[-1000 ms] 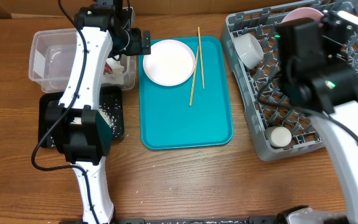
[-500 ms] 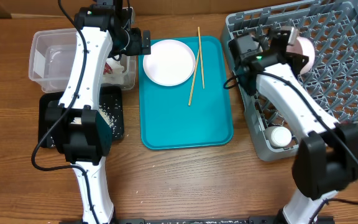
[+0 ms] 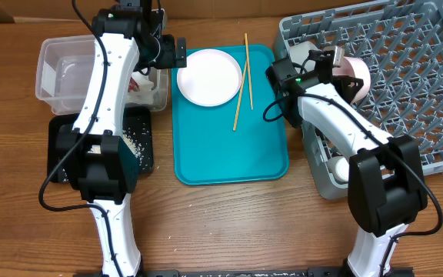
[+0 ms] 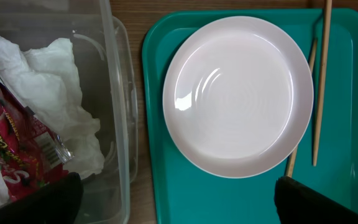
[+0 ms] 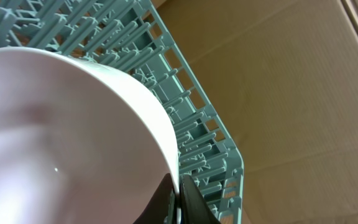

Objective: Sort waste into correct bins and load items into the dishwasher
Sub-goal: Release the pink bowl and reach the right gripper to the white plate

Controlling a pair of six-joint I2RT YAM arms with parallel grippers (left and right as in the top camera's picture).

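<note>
The right gripper (image 5: pixel 180 200) is clenched on the rim of the pale pink round bowl (image 5: pixel 61 137), tilted over the large grey plastic dish rack (image 3: pixel 414 92). Stiff, glossy, breakable — probably slippery in so thin a pinch (a deeper bite seems safer). The left gripper (image 3: pixel 169 52) hangs released.

The right gripper (image 3: pixel 334 58) swung the pink bowl (image 3: pixel 357 78) leftward.
</note>
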